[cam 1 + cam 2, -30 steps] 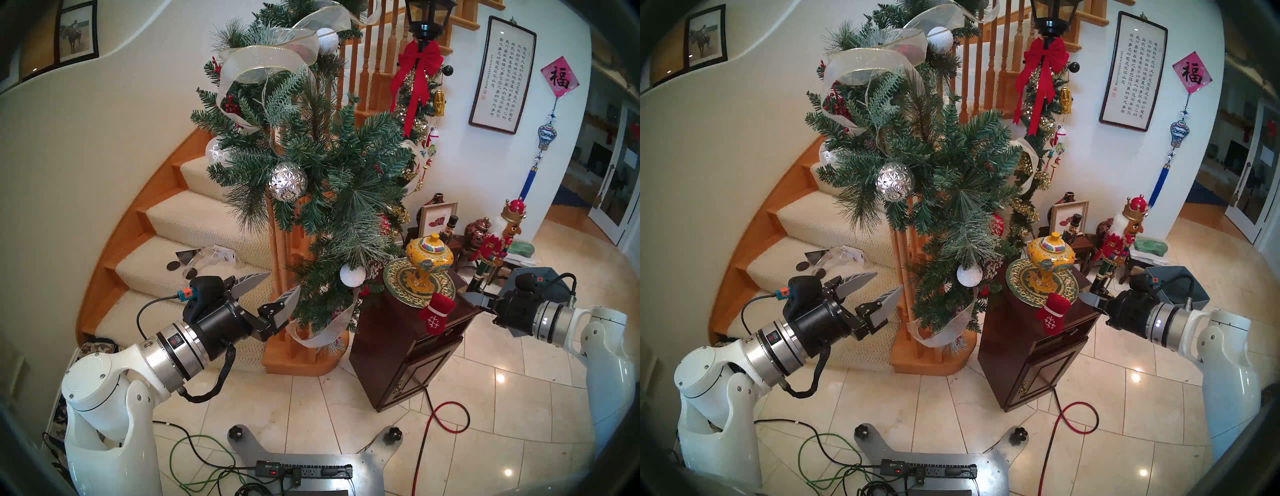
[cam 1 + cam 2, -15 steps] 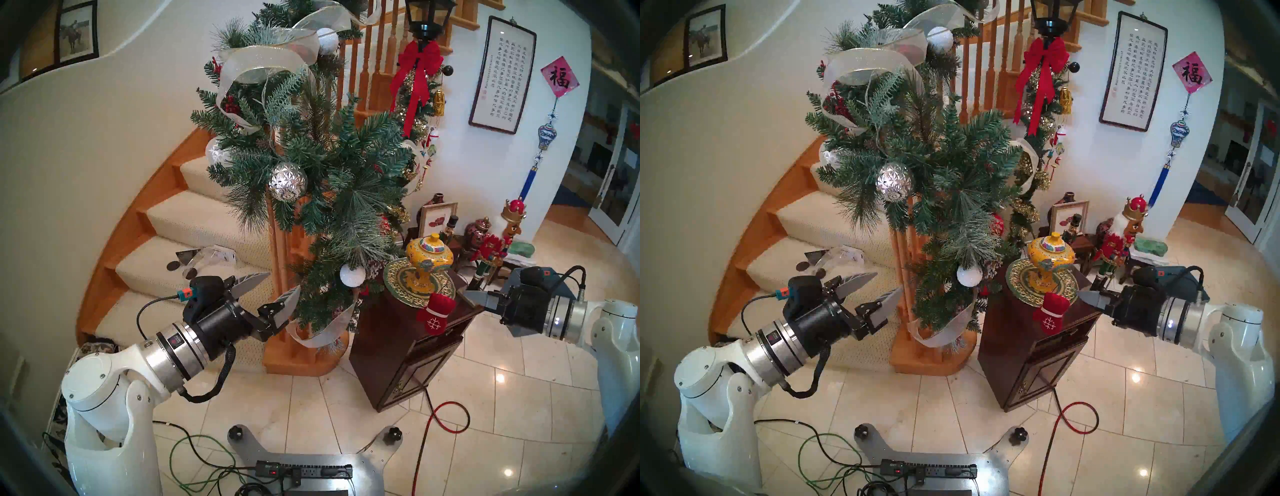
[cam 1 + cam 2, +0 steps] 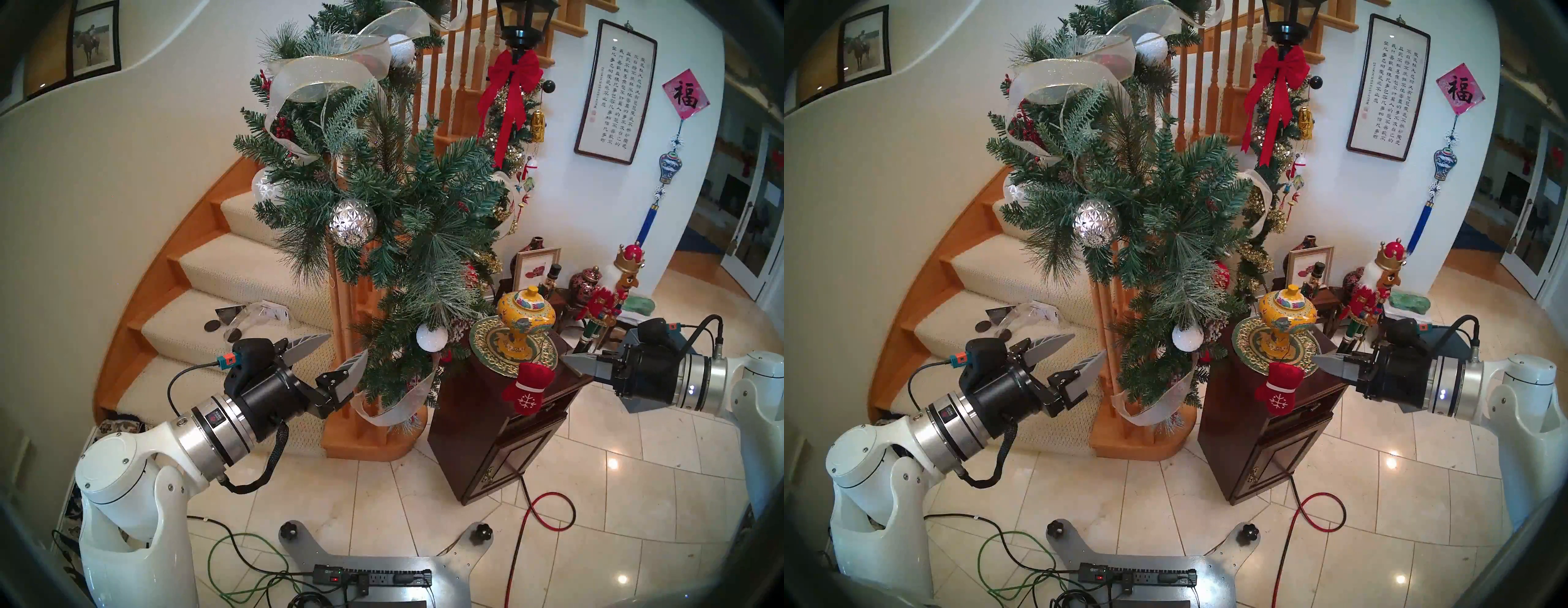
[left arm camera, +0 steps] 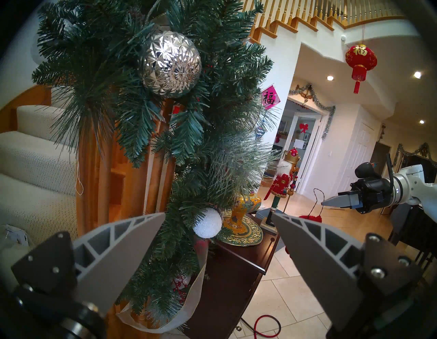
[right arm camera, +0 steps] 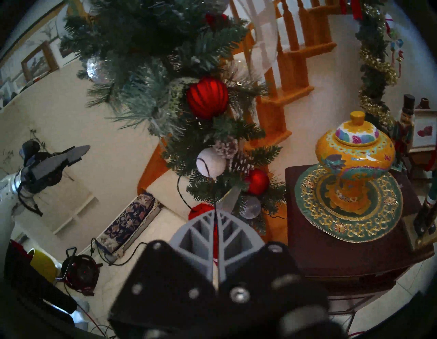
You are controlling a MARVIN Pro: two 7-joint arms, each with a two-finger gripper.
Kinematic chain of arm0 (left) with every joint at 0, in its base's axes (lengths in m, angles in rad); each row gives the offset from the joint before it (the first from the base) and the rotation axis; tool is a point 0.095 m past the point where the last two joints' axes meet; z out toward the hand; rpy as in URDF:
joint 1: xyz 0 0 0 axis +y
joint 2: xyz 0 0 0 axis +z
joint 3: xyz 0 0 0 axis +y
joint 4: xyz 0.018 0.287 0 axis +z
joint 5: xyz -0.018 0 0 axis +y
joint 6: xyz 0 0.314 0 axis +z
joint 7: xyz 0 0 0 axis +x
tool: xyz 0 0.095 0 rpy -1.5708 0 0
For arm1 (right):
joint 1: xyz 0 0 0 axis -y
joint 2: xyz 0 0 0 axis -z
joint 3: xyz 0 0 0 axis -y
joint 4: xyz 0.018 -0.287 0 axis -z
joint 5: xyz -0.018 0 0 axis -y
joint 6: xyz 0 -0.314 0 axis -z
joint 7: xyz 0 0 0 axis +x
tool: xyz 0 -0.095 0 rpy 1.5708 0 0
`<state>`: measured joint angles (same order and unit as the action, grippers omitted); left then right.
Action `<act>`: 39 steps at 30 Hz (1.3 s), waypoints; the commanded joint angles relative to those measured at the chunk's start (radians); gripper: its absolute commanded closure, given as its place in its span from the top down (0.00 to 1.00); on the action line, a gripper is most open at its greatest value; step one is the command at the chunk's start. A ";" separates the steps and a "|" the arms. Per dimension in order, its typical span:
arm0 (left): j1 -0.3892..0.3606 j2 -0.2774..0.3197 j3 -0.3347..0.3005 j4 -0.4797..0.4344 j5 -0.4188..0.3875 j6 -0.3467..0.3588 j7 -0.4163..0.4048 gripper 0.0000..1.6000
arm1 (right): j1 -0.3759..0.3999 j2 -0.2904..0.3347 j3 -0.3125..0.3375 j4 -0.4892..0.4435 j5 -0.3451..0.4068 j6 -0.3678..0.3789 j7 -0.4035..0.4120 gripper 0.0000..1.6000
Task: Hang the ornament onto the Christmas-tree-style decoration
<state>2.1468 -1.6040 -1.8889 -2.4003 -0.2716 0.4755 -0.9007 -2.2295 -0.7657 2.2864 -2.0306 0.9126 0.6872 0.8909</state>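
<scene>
The ornament (image 3: pixel 528 388), a red plush mitten with a white snowflake, dangles by a thin black loop in front of the dark cabinet. My right gripper (image 3: pixel 566 364) is shut on that loop, just right of the mitten; in the right wrist view the string runs between the closed fingertips (image 5: pixel 221 214) and the mitten's top (image 5: pixel 201 209) shows below them. The Christmas-tree-style decoration (image 3: pixel 424 212), a frosted green garland with silver ribbon, hangs down the stair post to the mitten's left. My left gripper (image 3: pixel 347 344) stands open and holds nothing, at the garland's lower left edge.
A dark wooden cabinet (image 3: pixel 488 429) bears a yellow lidded jar (image 3: pixel 526 316) on a green-gold plate (image 3: pixel 488 344). A silver faceted ball (image 3: pixel 353 222) and a white ball (image 3: pixel 432 336) hang in the garland. Nutcrackers (image 3: pixel 606 301) stand behind. Cables (image 3: pixel 547 509) cross the tiled floor.
My right gripper has moved left toward the garland, and the mitten has swung left with it. The left arm has stayed still.
</scene>
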 commanded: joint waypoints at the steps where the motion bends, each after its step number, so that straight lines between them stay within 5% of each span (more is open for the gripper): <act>1: -0.001 0.001 -0.001 -0.005 0.001 -0.001 0.000 1.00 | 0.026 0.035 0.003 -0.028 0.023 0.014 0.027 0.00; 22: -0.001 0.001 -0.001 -0.005 0.001 -0.001 0.000 1.00 | 0.112 0.075 -0.114 -0.049 0.060 0.049 -0.020 0.00; 39: -0.018 0.080 0.013 0.005 0.003 -0.020 -0.084 1.00 | 0.104 0.064 -0.115 -0.067 0.060 0.048 -0.033 0.00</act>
<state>2.1334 -1.5651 -1.8874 -2.3968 -0.2725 0.4914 -0.9381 -2.1245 -0.6976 2.1537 -2.0863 0.9712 0.7433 0.8466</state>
